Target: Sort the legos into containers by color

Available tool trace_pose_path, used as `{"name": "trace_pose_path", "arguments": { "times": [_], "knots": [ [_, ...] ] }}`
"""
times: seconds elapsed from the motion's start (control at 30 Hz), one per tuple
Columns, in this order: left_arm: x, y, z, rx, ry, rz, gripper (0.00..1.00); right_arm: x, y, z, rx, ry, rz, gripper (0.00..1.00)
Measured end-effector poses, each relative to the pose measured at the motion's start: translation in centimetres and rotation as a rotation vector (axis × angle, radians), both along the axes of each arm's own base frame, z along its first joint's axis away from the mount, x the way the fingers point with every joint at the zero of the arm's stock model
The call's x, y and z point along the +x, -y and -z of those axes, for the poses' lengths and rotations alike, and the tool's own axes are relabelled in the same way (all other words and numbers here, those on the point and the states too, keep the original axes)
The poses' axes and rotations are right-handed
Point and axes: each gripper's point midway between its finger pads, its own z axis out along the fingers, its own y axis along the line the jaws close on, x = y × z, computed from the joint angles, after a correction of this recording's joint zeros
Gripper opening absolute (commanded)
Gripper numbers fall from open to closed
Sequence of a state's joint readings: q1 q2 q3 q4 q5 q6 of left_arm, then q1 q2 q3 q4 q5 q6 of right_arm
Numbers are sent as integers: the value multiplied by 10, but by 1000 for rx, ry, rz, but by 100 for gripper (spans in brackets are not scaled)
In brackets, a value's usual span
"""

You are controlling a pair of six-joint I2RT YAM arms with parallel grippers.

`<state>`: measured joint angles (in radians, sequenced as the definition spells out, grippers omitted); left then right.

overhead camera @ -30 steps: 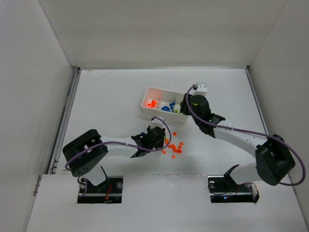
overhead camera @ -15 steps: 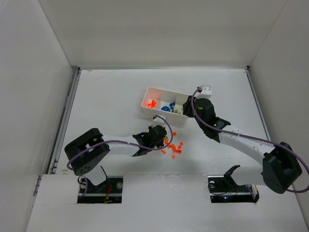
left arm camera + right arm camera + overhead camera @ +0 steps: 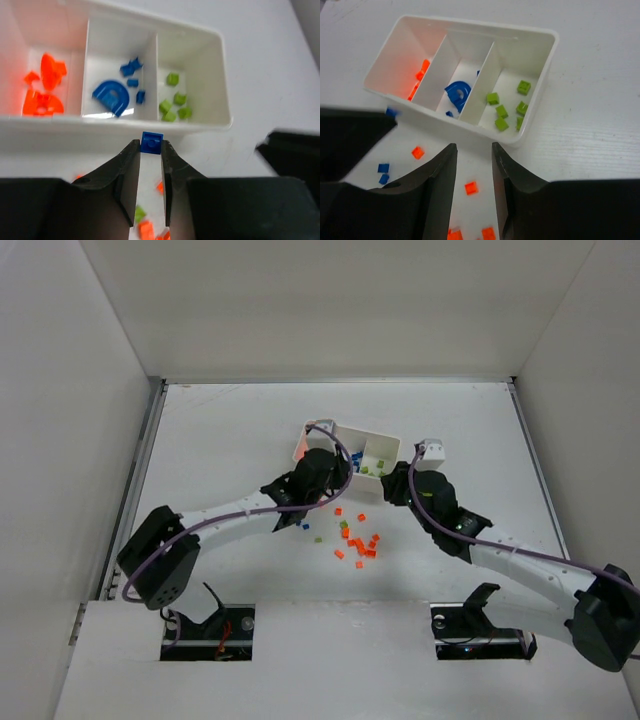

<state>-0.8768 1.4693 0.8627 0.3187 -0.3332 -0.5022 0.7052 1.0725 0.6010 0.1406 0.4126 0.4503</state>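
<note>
Left gripper (image 3: 150,152): jaws pinching a blue lego cube (image 3: 151,141) at their tips, right at the near wall of the white tray (image 3: 222,75), in front of its middle compartment. Right gripper (image 3: 474,150): jaws spread, nothing between them, over the surface (image 3: 600,140) just short of the tray's near wall. Tray compartments hold orange-red, blue and green pieces; loose orange-red legos (image 3: 360,543) lie on the surface near the tray.

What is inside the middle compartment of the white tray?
Only blue legos: one larger arch and a few small pieces. Its near wall hides a strip of the floor.
</note>
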Motion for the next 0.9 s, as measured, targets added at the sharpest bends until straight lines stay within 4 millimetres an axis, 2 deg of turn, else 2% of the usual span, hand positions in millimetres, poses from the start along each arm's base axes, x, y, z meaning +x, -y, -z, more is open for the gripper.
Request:
{"name": "trace_pose_path", "arguments": {
  "times": [0.07, 0.13, 0.2, 0.33, 0.43, 0.57, 0.7, 0.9],
  "knots": [
    [22, 10, -11, -33, 14, -8, 16, -10, -4, 7, 4, -14, -20, 39],
    [41, 20, -14, -53, 14, -9, 16, -19, -7, 12, 12, -25, -37, 39],
    [58, 27, -6, -50, 0, -12, 19, -26, -9, 16, 21, -34, -50, 40],
    [76, 31, 23, -12, -47, -18, 28, -38, -13, 24, 27, -54, -72, 40],
    [78, 27, 38, 16, -76, -25, 34, -44, -22, 29, 18, -67, -103, 42],
    [78, 24, 38, 24, -79, -29, 38, -60, -44, 53, -41, -122, -184, 45],
    [73, 17, 25, 16, -59, -35, 37, -71, -65, 83, -125, -194, -252, 49],
    [44, -16, -5, -23, -7, -59, 36, -74, -95, 108, -199, -249, -319, 50]
  ]
}}
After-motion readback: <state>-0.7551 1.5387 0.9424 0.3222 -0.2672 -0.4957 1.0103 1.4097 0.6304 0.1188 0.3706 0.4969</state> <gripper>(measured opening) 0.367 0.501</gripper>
